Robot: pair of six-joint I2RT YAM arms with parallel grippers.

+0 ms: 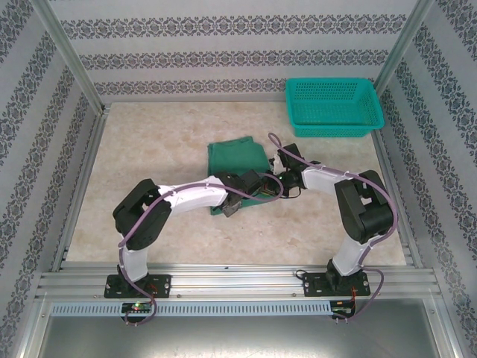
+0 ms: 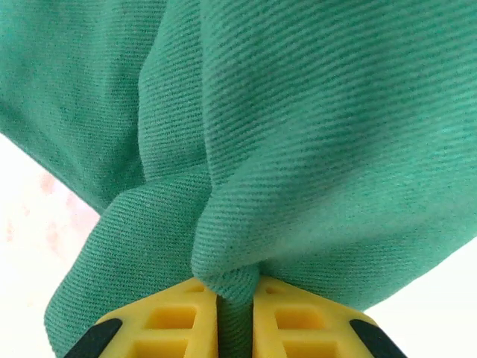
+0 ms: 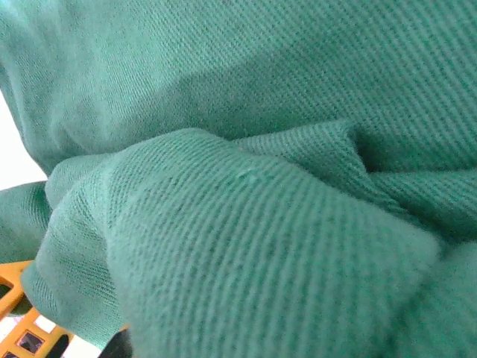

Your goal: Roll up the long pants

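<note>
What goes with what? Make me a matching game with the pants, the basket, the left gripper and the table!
Things:
1. long pants
2. basket
3. left gripper
4. table

Clues:
A. teal, in the far right corner
B. pale beige, with faint blotches
C. pinching a fold of cloth
D. dark green, folded up in the middle

Pairs: 1-D, 2-A, 3-C, 4-B

**Pale marbled tabletop and its load**

Flat beige stone-patterned tabletop (image 1: 149,149), with an aluminium rail (image 1: 238,280) along the near edge. Near the middle, lying bunched and partly folded: dark green soft cloth long pants (image 1: 237,158). At the far right corner, well apart from the cloth: rectangular teal plastic mesh basket (image 1: 335,128), upright.
</note>
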